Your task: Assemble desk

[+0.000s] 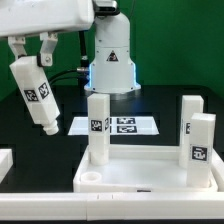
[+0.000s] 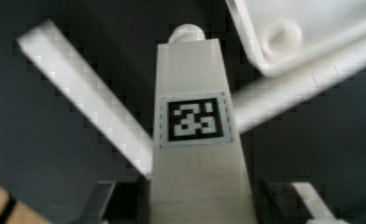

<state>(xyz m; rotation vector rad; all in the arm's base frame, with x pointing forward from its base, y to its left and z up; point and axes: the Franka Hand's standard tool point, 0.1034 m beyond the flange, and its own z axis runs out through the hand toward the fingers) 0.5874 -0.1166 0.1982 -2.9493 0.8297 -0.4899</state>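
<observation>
The desk's big white rimmed panel (image 1: 150, 172) lies flat at the front, with an open round socket (image 1: 90, 180) in its near corner on the exterior view's left. Three tagged square legs stand upright on it: one (image 1: 97, 125) on the exterior view's left and two (image 1: 190, 120) (image 1: 202, 140) on the right. My gripper (image 1: 32, 55) hangs above the table on the exterior view's left, shut on a fourth tagged leg (image 1: 38, 95) that tilts downward. In the wrist view this leg (image 2: 196, 118) runs out from between my fingers (image 2: 308, 203) toward a panel corner socket (image 2: 278, 40).
The marker board (image 1: 128, 125) lies flat on the black table behind the panel. The arm's white base (image 1: 110, 55) stands at the back centre. A white edge (image 1: 5, 160) shows at the exterior view's lower left.
</observation>
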